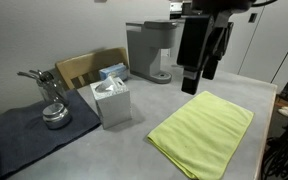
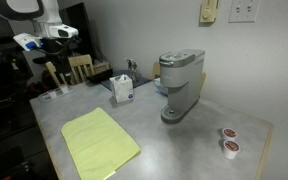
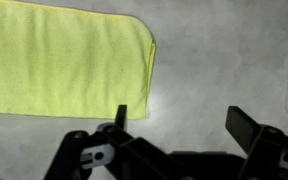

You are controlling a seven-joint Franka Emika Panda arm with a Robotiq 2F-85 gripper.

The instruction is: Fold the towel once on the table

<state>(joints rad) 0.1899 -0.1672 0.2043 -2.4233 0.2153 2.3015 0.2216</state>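
the towel (image 1: 202, 132) lies flat on the light-grey counter (image 1: 104, 150), a thin, soft yellow-green rectangle with a fine matte weave and rounded corners. in an exterior view its near edge seems to show a second layer under the top one. in the wrist view the towel (image 3: 64, 60) fills the upper left, and a slightly thicker rim runs down its short edge beside bare, smooth counter (image 3: 214, 50).

the hand (image 1: 198, 80) hangs in the air above the far end of the towel, dark and blocky, not touching it. in the wrist view the hand (image 3: 184, 118) is open: its two black fingers stand wide apart with mostly counter between them, one tip just beside the towel's corner.

behind the towel stands a grey plastic coffee maker (image 1: 149, 50), boxy with a rounded top. near it is a white tissue box (image 1: 112, 100), a squat cube with tissue poking out of its top. to the side of the box a dark grey-blue mat (image 1: 24, 130) carries a shiny metal vessel (image 1: 54, 112). a wooden chair back (image 1: 84, 68) shows beyond the counter.

in an exterior view the towel (image 2: 99, 143) lies well apart from two small round pods (image 2: 228, 140) near the counter's (image 2: 184, 140) far corner.
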